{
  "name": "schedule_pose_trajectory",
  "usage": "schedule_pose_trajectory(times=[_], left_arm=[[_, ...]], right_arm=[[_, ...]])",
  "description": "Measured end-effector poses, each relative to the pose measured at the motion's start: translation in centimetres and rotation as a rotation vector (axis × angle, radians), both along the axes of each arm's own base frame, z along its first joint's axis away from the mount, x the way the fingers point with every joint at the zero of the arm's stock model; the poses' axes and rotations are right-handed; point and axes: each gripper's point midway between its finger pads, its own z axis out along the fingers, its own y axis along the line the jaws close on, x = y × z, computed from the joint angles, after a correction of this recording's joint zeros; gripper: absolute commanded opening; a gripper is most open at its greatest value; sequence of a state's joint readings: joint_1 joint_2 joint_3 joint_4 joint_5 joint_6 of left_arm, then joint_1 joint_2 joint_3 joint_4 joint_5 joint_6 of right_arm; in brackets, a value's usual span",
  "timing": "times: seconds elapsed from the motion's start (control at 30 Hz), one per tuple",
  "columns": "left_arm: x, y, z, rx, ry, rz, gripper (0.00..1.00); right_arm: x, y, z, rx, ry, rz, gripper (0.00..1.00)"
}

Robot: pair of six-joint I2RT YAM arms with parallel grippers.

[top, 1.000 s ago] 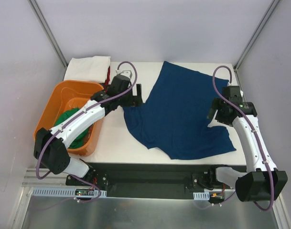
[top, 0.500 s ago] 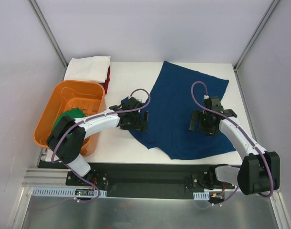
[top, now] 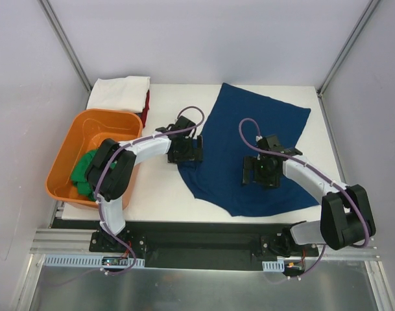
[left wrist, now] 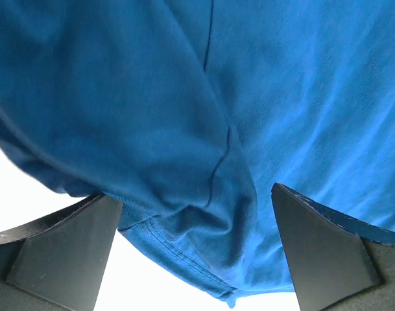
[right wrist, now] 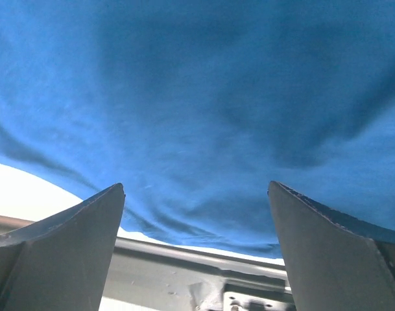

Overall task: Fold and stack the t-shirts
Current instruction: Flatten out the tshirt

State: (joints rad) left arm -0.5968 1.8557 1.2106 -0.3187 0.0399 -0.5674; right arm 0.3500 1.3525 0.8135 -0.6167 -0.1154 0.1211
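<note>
The navy blue t-shirt (top: 249, 136) lies spread on the table, plain side up, with no print showing. My left gripper (top: 186, 153) is open at the shirt's left edge. In the left wrist view (left wrist: 197, 259) its jaws stand on either side of a bunched hemmed fold (left wrist: 184, 227). My right gripper (top: 262, 172) is open low over the shirt's middle, and the right wrist view (right wrist: 197, 246) shows smooth blue cloth (right wrist: 203, 116) between its jaws. The green t-shirt (top: 87, 170) lies in the orange tub. A folded white t-shirt (top: 122, 91) lies on a red one (top: 147, 100) at the back left.
The orange plastic tub (top: 113, 123) stands at the table's left side, beside my left arm. Metal frame posts (top: 64, 39) rise at the back corners. The table's front edge and a metal rail (right wrist: 184, 249) show just past the shirt's near hem.
Both grippers have come down onto the blue shirt. The left one moved to the shirt's left edge. The right one swung left from the shirt's right side to its middle.
</note>
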Motion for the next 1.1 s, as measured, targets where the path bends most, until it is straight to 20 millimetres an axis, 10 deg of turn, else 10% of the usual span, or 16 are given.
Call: schedule_pose_trajectory(times=[0.4,0.6,0.87,1.1], left_arm=[[5.0,2.5,0.7,-0.041,0.054,0.101,0.99],[8.3,5.6,3.2,-0.042,0.003,0.164,0.99],[7.4,4.4,9.1,-0.121,-0.096,0.111,0.99],[0.1,-1.3,10.7,-0.188,-0.078,-0.077,0.99]], right_arm=[[-3.3,11.7,-1.5,0.204,0.136,0.270,0.98],[-0.7,17.3,3.0,0.324,0.026,0.394,0.97],[4.6,10.1,9.6,0.140,-0.295,0.246,0.97],[9.5,-0.4,9.8,-0.092,-0.370,-0.034,0.97]])
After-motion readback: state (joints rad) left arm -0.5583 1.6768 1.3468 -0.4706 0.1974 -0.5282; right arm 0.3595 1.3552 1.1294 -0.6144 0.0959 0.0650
